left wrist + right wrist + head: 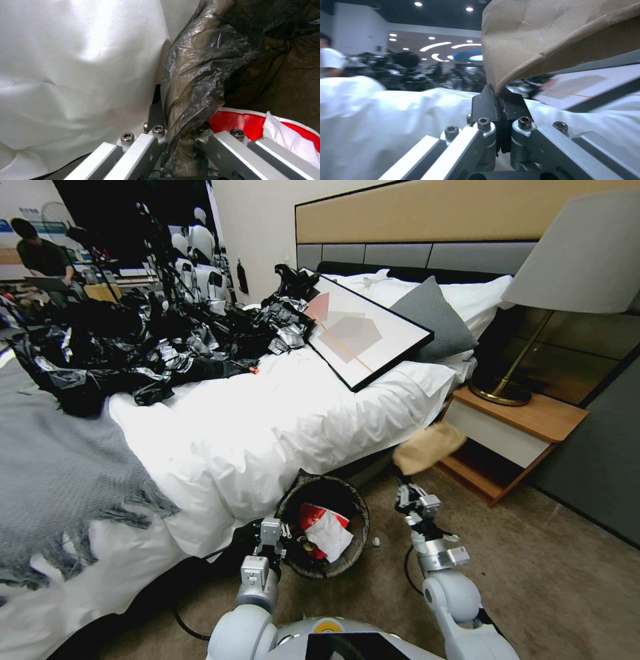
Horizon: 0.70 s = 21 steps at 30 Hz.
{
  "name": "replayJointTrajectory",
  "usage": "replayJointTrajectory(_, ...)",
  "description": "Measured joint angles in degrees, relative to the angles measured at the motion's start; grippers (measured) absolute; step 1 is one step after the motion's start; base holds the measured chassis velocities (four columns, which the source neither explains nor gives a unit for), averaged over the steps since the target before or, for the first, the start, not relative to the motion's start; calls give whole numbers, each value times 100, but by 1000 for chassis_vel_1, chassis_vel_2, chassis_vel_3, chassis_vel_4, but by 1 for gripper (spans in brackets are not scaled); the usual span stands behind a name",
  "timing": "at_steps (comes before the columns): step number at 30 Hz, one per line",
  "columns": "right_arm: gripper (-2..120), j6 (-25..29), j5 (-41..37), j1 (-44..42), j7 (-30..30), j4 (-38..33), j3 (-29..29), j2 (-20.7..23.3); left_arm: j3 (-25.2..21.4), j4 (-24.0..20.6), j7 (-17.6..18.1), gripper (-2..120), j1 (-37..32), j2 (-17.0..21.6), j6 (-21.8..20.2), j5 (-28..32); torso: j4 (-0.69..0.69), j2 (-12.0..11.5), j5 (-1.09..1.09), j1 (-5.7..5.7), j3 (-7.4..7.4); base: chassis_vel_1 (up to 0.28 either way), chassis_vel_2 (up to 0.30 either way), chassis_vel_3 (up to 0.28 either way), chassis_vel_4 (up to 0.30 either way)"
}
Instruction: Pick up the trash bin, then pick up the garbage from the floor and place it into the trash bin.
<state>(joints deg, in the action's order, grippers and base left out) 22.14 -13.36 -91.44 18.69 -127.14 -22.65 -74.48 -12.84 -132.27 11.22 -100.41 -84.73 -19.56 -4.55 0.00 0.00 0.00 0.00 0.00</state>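
The trash bin (355,499), lined with a black bag, hangs close to the bed's edge with my left gripper (281,531) shut on its near-left rim. In the left wrist view the fingers (154,117) pinch the crinkled liner (196,75) over the rim. Inside the bin lie garbage pieces: a red-and-white wrapper (312,513) and white tissue (331,537), also visible as the wrapper (240,122) and tissue (286,142). To the right of the bin and above its rim, my right gripper (403,488) is shut on a brown cardboard scrap (427,447). The right wrist view shows that scrap (553,37) clamped at its corner between the black pads (486,105).
A bed with a white duvet (267,427) stands right behind the bin. It carries a grey throw (60,460), black plastic bags (133,340) and a framed picture (363,333). A wooden nightstand (520,433) with a lamp (573,267) is at the right. Beige carpet (533,580) lies open beside my right arm.
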Motion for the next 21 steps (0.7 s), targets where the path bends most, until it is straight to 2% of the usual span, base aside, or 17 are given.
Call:
replayJointTrajectory(2, 0, -8, -24, -5, 69, 2, 74, 53, 4, 2, -1, 0, 0, 0, -2, 0, -1, 0, 1, 0, 0, 0, 0, 0, 0)
replayJointTrajectory(4, 0, -70, -49, -16, 363, 141, 437, 271, 25, 3, -7, 0, 1, 0, -26, 5, 0, 0, 1, 0, 0, 0, 0, 0, 0)
replayJointTrajectory(12, 0, -90, 299, -25, 622, 655, 1047, 362, 20, -1, -8, 0, -13, -2, -48, 3, 0, 0, 0, 0, 0, 0, 0, 0, 0)
replayJointTrajectory(21, 0, 267, 496, -459, 713, 1019, 1022, 366, 16, -19, -9, 0, -6, 18, -51, 8, -1, 0, 0, 0, 0, 0, 0, 0, 0)
